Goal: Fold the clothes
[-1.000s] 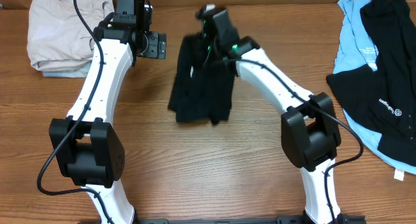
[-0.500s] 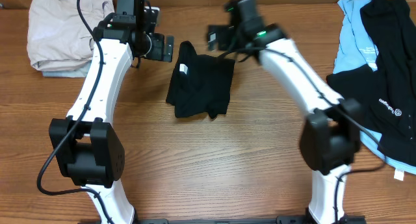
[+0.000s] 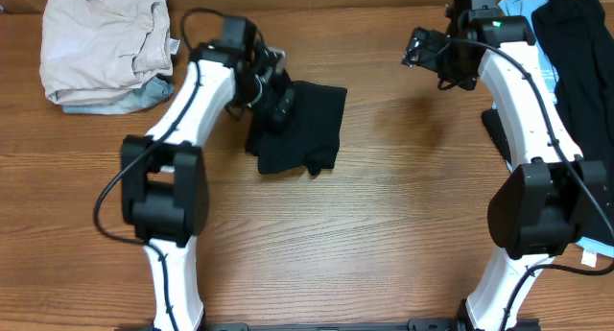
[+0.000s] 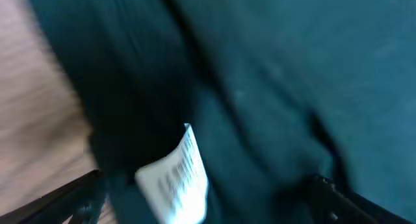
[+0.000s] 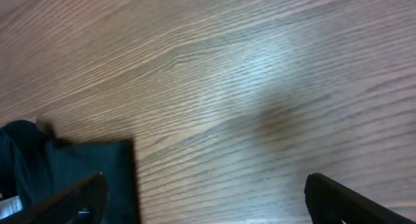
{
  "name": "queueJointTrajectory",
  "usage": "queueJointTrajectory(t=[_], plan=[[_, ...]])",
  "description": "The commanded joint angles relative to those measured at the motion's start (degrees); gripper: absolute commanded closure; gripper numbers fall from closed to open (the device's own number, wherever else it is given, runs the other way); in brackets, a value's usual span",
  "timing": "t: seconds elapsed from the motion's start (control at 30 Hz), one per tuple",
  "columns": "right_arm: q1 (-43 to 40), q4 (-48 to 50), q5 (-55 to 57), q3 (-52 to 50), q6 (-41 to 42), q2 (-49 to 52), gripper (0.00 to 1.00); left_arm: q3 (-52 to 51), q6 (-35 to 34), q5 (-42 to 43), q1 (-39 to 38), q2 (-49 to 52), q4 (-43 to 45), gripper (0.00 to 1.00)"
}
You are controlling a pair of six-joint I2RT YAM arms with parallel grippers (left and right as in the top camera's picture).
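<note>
The black garment lies in a folded, slightly rumpled bundle on the bench, left of centre and towards the far edge. The left fingers hang over its upper left part, at or just above the cloth; the overhead view cannot settle whether they touch it. In the left wrist view the two fingers are spread wide, one tip in each lower corner, and dark fabric fills nearly everything between and beyond them. The garment's small white tag sits between the tips, nearer the left-hand one, standing up from a fold. A strip of wood shows only along the left edge. This view is blurred. The right fingers are well apart from the garment, out over bare wood towards the far right of the bench. In the right wrist view they too are spread, with wood grain alone between the tips, and a corner of the black garment shows at the lower left, just beyond the left-hand tip. A beige garment lies crumpled at the far left corner. A light blue garment and another black garment lie heaped along the right edge, partly behind the right arm.
</note>
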Motion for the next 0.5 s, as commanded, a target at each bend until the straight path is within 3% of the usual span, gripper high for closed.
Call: queueJointTrajectory(t=[0.0,0.3,0.47], plan=[[0.15,-0.31,-0.87,0.39,0.04,-0.59,0.0,-0.42,1.46,-0.87,0.22,2.91,-0.26,0.0],[0.15,-0.04,-0.87,0.39,0.07,-0.55,0.0,-0.42,2.62,-3.32,1.68,3.69,-1.55,0.0],[0.15,-0.07,-0.9,0.39,0.07,-0.5,0.0,-0.44,3.78,-3.8,1.57,5.68,-1.64,0.06]])
